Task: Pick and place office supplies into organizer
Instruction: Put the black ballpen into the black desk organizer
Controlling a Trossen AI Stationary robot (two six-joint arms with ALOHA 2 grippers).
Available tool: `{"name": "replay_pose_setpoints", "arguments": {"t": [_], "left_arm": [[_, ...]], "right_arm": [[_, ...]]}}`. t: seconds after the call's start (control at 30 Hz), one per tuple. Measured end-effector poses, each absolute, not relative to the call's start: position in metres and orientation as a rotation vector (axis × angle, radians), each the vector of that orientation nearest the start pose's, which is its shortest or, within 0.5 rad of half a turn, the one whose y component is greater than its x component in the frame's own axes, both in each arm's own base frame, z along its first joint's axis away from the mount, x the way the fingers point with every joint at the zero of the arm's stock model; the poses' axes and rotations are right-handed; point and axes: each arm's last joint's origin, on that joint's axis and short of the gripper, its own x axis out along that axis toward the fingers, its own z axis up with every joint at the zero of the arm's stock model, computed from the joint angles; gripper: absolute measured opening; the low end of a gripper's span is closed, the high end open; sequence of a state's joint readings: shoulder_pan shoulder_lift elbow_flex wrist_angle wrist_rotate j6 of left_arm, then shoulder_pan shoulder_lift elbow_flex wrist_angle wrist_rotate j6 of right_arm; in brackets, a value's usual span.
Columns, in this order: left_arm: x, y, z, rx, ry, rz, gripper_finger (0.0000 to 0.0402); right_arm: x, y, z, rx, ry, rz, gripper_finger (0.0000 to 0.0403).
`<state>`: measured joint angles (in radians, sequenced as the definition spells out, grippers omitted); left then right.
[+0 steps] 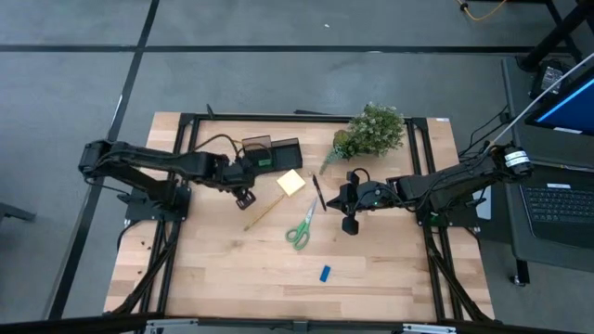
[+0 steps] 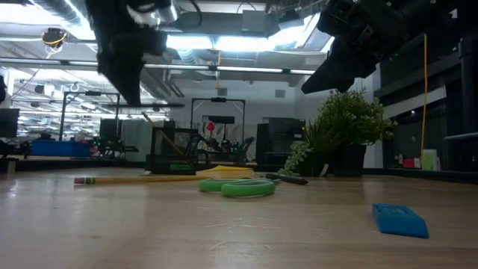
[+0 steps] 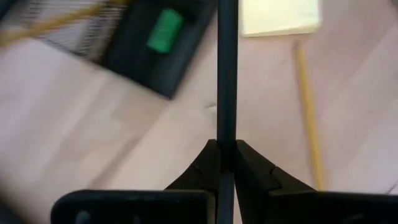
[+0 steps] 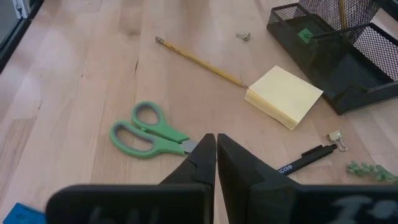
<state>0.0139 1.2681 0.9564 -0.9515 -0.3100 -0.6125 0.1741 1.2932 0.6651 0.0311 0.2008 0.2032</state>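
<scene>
My left fingers (image 3: 225, 163) pinch a thin black object (image 3: 227, 74) above the black organizer (image 3: 149, 53); my right fingers (image 4: 216, 146) are closed, holding nothing.

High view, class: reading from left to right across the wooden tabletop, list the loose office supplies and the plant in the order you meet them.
Pencil → yellow sticky-note pad → green-handled scissors → black pen → small blue piece → bushy plant.

Black mesh organizer (image 1: 275, 153) upper centre, green piece (image 1: 265, 161) inside. Yellow pad (image 1: 290, 183), pencil (image 1: 264, 212), pen (image 1: 318, 194), green scissors (image 1: 302, 226) mid-frame; blue piece (image 1: 325, 274) lower.
</scene>
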Motion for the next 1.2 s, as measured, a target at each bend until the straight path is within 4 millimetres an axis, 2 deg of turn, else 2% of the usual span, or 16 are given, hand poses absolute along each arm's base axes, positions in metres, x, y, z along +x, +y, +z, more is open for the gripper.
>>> {"name": "replay_pose_setpoints", "arguments": {"t": [0.23,0.33,0.43,0.53,0.83,1.1,1.2], "left_arm": [[0.227,0.021,0.297,-0.186,1.245,0.758,0.0018],[0.233,0.031,0.307,-0.131,1.335,0.801,0.0018],[0.240,0.043,0.309,-0.059,1.452,0.827,0.0019],[0.248,0.054,0.303,0.020,1.550,0.848,0.0019],[0.272,0.078,0.266,0.323,1.777,0.786,0.0020],[0.288,0.087,0.240,0.622,1.927,0.711,0.0021],[0.292,0.088,0.231,0.675,1.975,0.661,0.0021]], "right_arm": [[0.258,0.039,0.208,0.088,0.578,-0.086,0.0019],[0.258,0.039,0.208,0.088,0.578,-0.085,0.0019],[0.258,0.039,0.208,0.088,0.579,-0.085,0.0019],[0.258,0.039,0.208,0.087,0.580,-0.086,0.0019],[0.257,0.039,0.207,0.083,0.588,-0.085,0.0019],[0.257,0.039,0.207,0.078,0.591,-0.084,0.0019],[0.257,0.039,0.207,0.078,0.591,-0.084,0.0019]]}}
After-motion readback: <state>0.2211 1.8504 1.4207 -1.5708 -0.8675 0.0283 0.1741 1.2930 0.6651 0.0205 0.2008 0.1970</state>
